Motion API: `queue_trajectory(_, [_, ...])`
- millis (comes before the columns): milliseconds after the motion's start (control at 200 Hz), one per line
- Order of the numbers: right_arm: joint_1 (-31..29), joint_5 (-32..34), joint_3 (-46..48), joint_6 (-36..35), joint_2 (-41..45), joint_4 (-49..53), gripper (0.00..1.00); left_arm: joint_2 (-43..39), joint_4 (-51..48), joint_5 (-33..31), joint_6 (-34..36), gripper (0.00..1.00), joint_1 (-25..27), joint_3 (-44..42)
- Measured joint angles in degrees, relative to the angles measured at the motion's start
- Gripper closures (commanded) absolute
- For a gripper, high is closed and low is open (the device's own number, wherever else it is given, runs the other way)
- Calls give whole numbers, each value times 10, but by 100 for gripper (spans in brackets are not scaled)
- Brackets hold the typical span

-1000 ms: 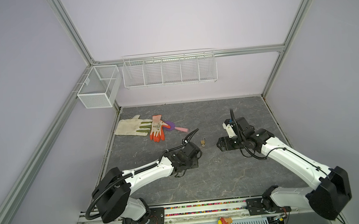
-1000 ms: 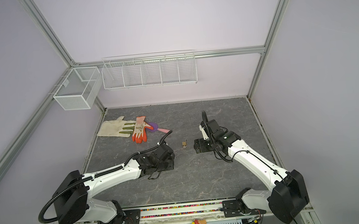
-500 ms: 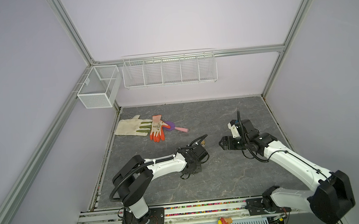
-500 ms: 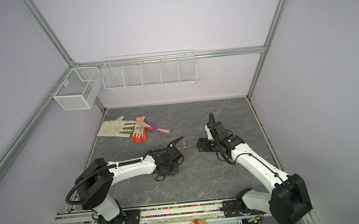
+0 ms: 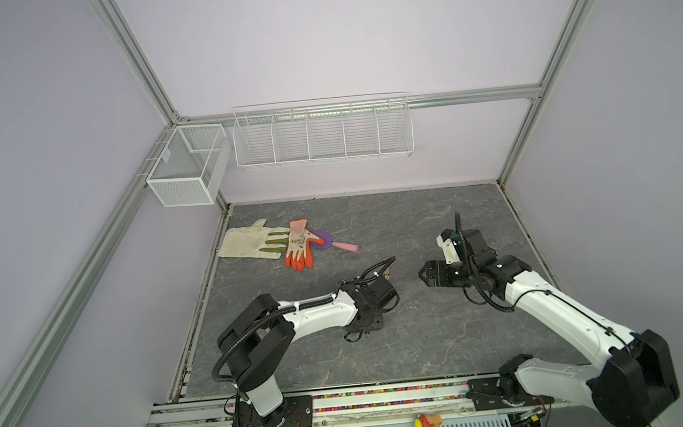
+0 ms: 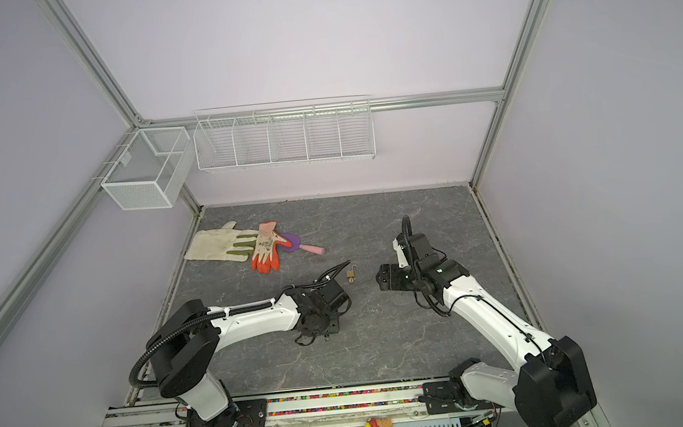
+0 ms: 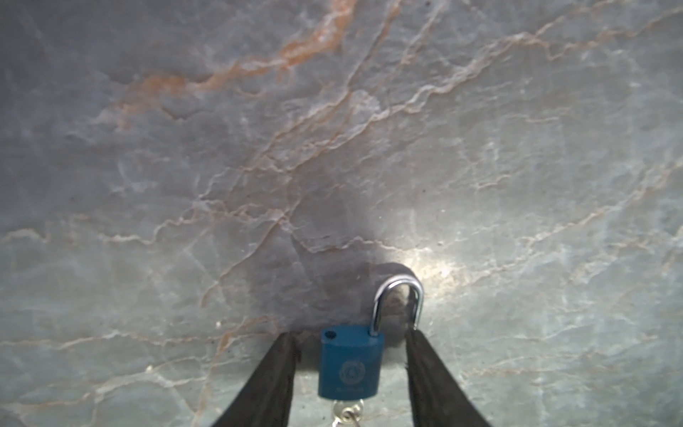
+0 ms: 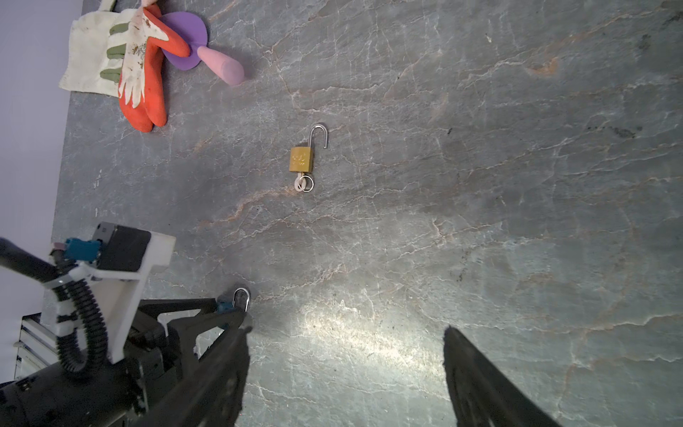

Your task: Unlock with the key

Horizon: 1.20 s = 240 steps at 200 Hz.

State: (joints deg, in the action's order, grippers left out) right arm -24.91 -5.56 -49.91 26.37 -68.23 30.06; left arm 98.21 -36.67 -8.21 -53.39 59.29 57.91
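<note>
The left end effector (image 7: pixel 351 334) stands open on the surface (image 7: pixel 332 148), its fingers on either side of a blue padlock (image 7: pixel 349 366) with a gap beside the body on each side. The shackle (image 7: pixel 399 292) is swung out of the body, and a key (image 7: pixel 345 412) sits in the base. Nearby, the right end effector (image 8: pixel 345 329) hangs wide open, and beyond both lies a brass padlock (image 8: pixel 301 159), also sprung open, with a ringed key (image 8: pixel 303 183) in it.
</note>
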Motion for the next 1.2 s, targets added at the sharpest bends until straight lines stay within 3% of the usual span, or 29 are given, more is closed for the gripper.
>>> queue_trajectory(85, [2, 10, -6, -2, 3, 1, 16, -4, -20, -8, -2, 32, 0, 16])
queue_trajectory(160, [7, 30, -10, -5, 12, 1, 10, -19, -43, -25, 7, 15, -1, 42])
queue_trajectory(250, [27, 73, -18, -14, 27, 0, 0, -59, -68, -59, 20, 2, -9, 83])
queue_trajectory(310, [50, 111, -20, -17, 36, -4, 8, -98, -75, -86, 40, 0, -29, 105])
queue_trajectory(475, [125, 254, 6, -23, 46, -70, 11, -214, -44, -189, 122, 1, -170, 103])
queue_trajectory(680, [186, 379, 114, -68, -23, -234, 11, -285, 88, -293, 237, 0, -384, -24])
queue_trajectory(765, [195, 389, 139, -100, -83, -304, 11, -281, 179, -308, 302, 0, -461, -97])
queue_trajectory(870, [200, 379, 143, -145, -153, -387, 11, -266, 294, -308, 363, 1, -517, -173])
queue_trajectory(1020, [203, 336, 146, -202, -193, -486, 10, -245, 519, -269, 440, 0, -530, -284])
queue_trajectory(1199, [212, 248, 263, -251, -174, -679, 11, -223, 647, -195, 487, 0, -533, -308])
